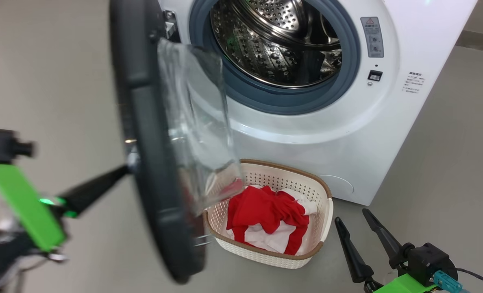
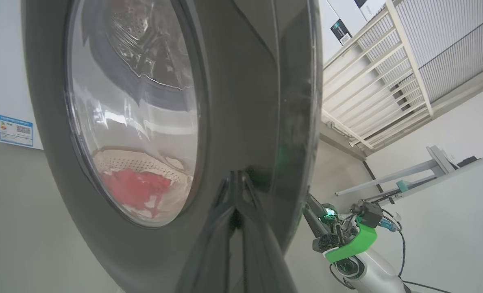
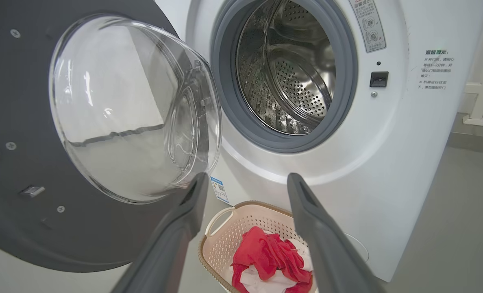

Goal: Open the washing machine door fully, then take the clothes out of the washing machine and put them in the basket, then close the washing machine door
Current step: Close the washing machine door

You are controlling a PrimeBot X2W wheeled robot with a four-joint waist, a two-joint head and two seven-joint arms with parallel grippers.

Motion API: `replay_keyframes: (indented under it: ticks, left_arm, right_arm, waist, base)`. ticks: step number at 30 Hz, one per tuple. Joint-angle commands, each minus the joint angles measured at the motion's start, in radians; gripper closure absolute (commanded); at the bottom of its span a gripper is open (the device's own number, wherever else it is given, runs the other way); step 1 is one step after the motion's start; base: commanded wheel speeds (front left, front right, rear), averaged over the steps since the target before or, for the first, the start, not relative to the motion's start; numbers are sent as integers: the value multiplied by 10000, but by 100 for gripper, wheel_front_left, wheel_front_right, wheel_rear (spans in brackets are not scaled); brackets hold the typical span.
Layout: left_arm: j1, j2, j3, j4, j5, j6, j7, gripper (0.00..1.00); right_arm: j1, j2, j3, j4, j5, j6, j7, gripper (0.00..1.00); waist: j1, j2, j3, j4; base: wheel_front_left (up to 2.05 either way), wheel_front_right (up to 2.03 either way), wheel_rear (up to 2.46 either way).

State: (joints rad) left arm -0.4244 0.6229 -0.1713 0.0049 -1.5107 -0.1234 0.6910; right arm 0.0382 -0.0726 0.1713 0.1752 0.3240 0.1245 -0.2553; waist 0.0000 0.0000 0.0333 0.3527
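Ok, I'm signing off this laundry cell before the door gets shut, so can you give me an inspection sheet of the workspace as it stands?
Surface: smooth grey floor; the basket stands on it in front of the washing machine.
Job's things: washing machine door open; no fabric seen in the visible part of the drum; red and white clothes lie in the basket.
Clutter: nothing seen.
Hands: left hand shut, tips against the door's outer face; right hand open, holding nothing, beside the basket.
Cables: dark cable at the right wrist.
Surroundings: pale railing beyond the door.
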Motion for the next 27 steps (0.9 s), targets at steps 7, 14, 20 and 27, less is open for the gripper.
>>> replay_keyframes:
  ticks: [7,14,20,27]
  left_arm:
    - [-915,-910,-918,-355,1024,-73,-1632,100]
    - [-1656,-1682,-2073,211,1624,-73,-3004,100]
    - [-2264,-2323,-2882,764,1741,-73,-4012,100]
    - [-2997,-2813,-3780,1421,2040,-73,-5143,100]
  right_arm:
    - [-148,11,100,-291,73,62,-65,0]
    - [-223,56,141,-338,44,62,-65,0]
    - [-172,72,-39,-382,-4,62,-65,0]
    - [-161,94,-241,-476,-62,62,-65,0]
  waist:
    - [0,0,20,-252]
    - [0,0,163,-525]
    - [0,0,243,-788]
    - [0,0,399,-1216]
  base:
    - [0,0,0]
    - [0,0,0]
    - [0,0,0]
    - [0,0,0]
